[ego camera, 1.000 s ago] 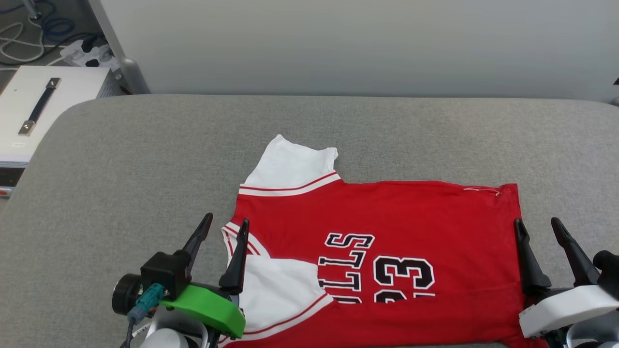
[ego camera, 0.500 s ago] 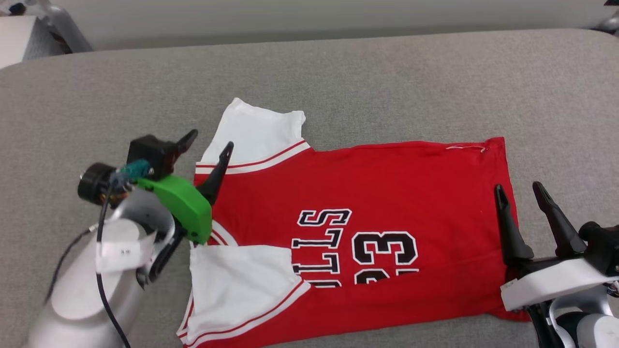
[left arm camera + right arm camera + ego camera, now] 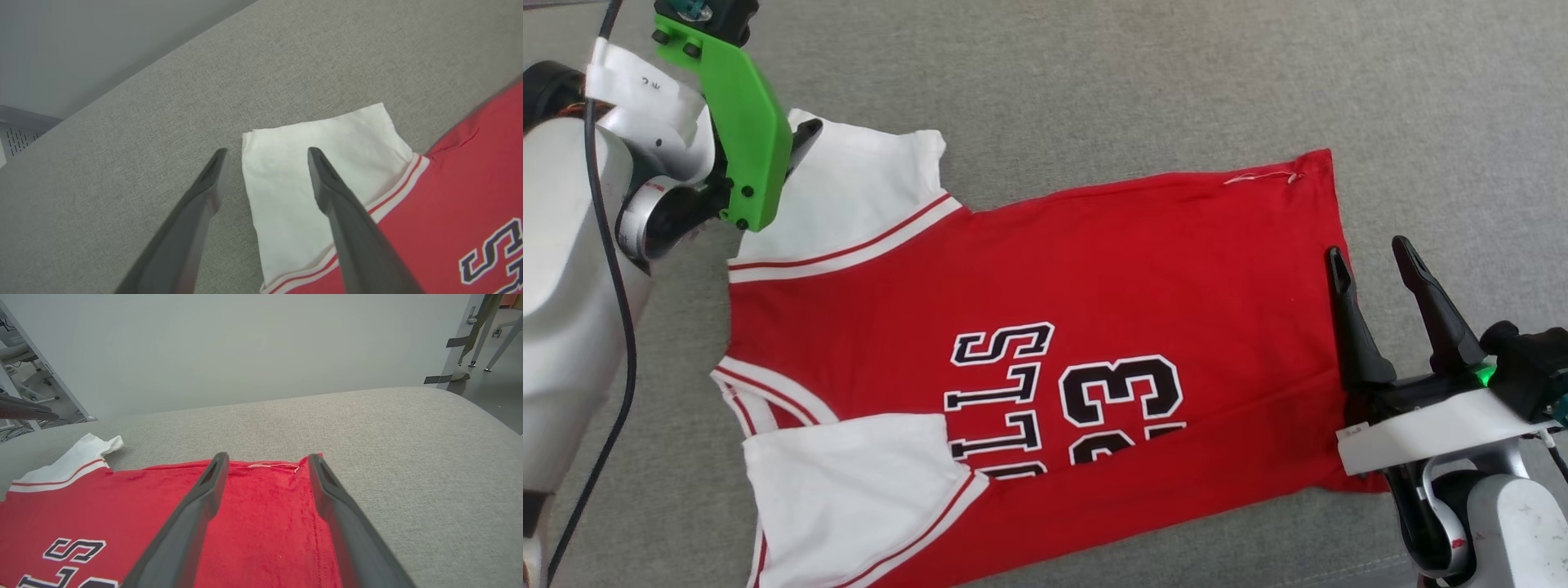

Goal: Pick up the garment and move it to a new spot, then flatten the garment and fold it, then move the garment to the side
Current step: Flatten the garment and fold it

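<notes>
The garment (image 3: 1160, 269), a red jersey, lies spread on the grey padded surface with its black lettering and "23" facing up. Its far white sleeve (image 3: 866, 188) lies flat, and the near white sleeve (image 3: 849, 482) is folded over the chest. My left gripper (image 3: 266, 152) is open and hovers over the outer edge of the far sleeve (image 3: 278, 183); one finger is above the cloth and the other above bare surface. Its green wrist bracket (image 3: 739, 106) shows at the upper left. My right gripper (image 3: 1366, 249) is open over the hem edge (image 3: 265, 506), holding nothing.
The grey padded surface (image 3: 1094, 82) reaches well past the garment on the far side and to the right. A pale wall (image 3: 245, 343) rises behind it. Beyond the rounded right corner are metal frame legs (image 3: 486, 318) and floor. A black cable (image 3: 621, 269) hangs along my left arm.
The head camera has tilted down. My left arm has reached forward from the collar to the far sleeve. The right gripper stays at the hem, and the garment lies as before.
</notes>
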{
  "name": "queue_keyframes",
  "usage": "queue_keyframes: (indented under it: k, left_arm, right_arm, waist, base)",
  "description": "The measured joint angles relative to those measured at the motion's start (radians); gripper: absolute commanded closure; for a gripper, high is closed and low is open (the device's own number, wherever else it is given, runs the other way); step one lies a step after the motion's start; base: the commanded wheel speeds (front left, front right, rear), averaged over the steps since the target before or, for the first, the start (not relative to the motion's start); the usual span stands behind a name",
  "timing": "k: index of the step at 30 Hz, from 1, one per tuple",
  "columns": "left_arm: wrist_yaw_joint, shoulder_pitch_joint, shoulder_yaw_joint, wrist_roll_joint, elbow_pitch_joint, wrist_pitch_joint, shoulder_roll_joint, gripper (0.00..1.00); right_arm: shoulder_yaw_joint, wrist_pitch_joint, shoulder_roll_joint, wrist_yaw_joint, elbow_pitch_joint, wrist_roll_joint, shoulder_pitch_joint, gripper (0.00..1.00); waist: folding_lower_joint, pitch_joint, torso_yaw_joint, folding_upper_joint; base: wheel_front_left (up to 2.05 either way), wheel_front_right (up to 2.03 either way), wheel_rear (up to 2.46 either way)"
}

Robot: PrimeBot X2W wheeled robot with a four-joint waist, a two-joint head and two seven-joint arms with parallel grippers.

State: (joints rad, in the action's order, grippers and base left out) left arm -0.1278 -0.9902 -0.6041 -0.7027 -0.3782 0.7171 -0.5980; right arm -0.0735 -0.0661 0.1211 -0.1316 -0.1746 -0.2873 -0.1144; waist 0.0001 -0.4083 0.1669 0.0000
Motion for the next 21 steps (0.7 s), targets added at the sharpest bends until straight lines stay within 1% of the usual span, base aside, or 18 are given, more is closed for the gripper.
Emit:
queue_keyframes:
  k: [2, 4, 8, 13, 15, 16, 17, 18, 19, 21]
  left_arm:
    - [0.000, -0.023, -0.027, -0.028, -0.031, 0.051, -0.016, 0.00]
    - [0.000, -0.044, -0.036, -0.045, -0.074, 0.075, -0.030, 0.00]
    - [0.000, -0.074, -0.035, -0.049, -0.163, 0.075, -0.043, 0.00]
    - [0.000, -0.110, -0.031, -0.048, -0.213, 0.044, -0.041, 0.00]
    - [0.000, -0.122, -0.031, -0.051, -0.232, 0.048, -0.037, 0.00]
    - [0.000, -0.125, -0.031, -0.057, -0.238, 0.054, -0.035, 0.51]
    - [0.000, -0.129, -0.026, -0.072, -0.250, 0.068, -0.030, 0.85]
    - [0.002, -0.133, -0.016, -0.098, -0.263, 0.094, -0.023, 1.00]
    - [0.002, -0.134, -0.001, -0.146, -0.276, 0.124, -0.005, 1.00]
    - [0.002, -0.127, 0.000, -0.148, -0.279, 0.105, 0.002, 1.00]
  right_arm:
    - [-0.006, -0.006, -0.003, 0.000, 0.004, -0.004, -0.010, 0.00]
    - [-0.015, -0.013, -0.006, 0.000, 0.009, -0.007, -0.018, 0.00]
    - [-0.032, -0.025, -0.010, 0.000, 0.019, -0.008, -0.033, 0.00]
    - [-0.035, -0.035, -0.009, 0.000, 0.028, -0.013, -0.037, 0.00]
    - [-0.035, -0.035, -0.008, 0.000, 0.030, -0.015, -0.039, 0.00]
    - [-0.035, -0.035, -0.007, 0.000, 0.031, -0.015, -0.040, 0.00]
    - [-0.035, -0.035, -0.007, 0.000, 0.031, -0.015, -0.043, 0.00]
    - [-0.035, -0.035, -0.007, 0.000, 0.031, -0.015, -0.046, 0.00]
    - [-0.034, -0.034, -0.006, 0.000, 0.031, -0.015, -0.053, 0.00]
    - [-0.034, -0.029, -0.006, 0.000, 0.032, -0.015, -0.053, 0.00]
  waist:
    - [0.0000, -0.021, 0.017, 0.0000]
    - [-0.0001, -0.043, 0.034, 0.0000]
    - [0.0000, -0.083, 0.062, 0.0000]
    - [0.0000, -0.118, 0.085, 0.0000]
    - [-0.0001, -0.128, 0.089, 0.0000]
    - [-0.0001, -0.130, 0.089, 0.0000]
    - [-0.0001, -0.132, 0.088, 0.0000]
    - [-0.0001, -0.132, 0.086, 0.0000]
    - [-0.0001, -0.128, 0.078, 0.0000]
    - [-0.0001, -0.124, 0.075, 0.0000]
  base:
    - [0.00, 0.00, 0.00]
    - [0.00, 0.00, 0.00]
    - [0.00, 0.00, 0.00]
    - [0.00, 0.00, 0.00]
    - [0.00, 0.00, 0.00]
    - [0.00, 0.00, 0.00]
    - [0.00, 0.00, 0.00]
    - [0.00, 0.00, 0.00]
    - [0.00, 0.00, 0.00]
    - [0.00, 0.00, 0.00]
